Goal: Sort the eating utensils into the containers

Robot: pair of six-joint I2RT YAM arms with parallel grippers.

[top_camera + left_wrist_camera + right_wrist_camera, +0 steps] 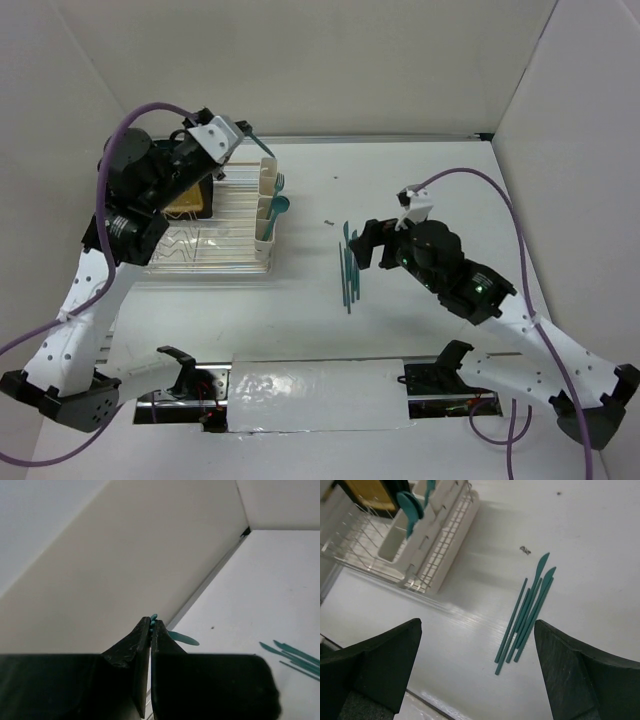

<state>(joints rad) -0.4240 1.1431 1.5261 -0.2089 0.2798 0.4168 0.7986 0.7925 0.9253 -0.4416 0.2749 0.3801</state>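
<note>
Left gripper (151, 623) pinching teal utensil (153, 617) near back wall (125, 555). Right gripper (477, 627) wide open, empty; knives (530, 605) below, open table (600, 580) around.

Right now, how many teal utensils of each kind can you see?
Fork, in the cutlery cups: 1
Spoon, in the cups: 1
Knives, loose, blades showing: 2
Slim pieces beside them, kind unclear: about 3
Held piece in the left gripper's jaws, kind unclear: 1
Total: about 8

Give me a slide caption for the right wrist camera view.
Open right end effector over loose teal utensils on the table; cream cutlery cups holding a spoon sit upper left.
</note>
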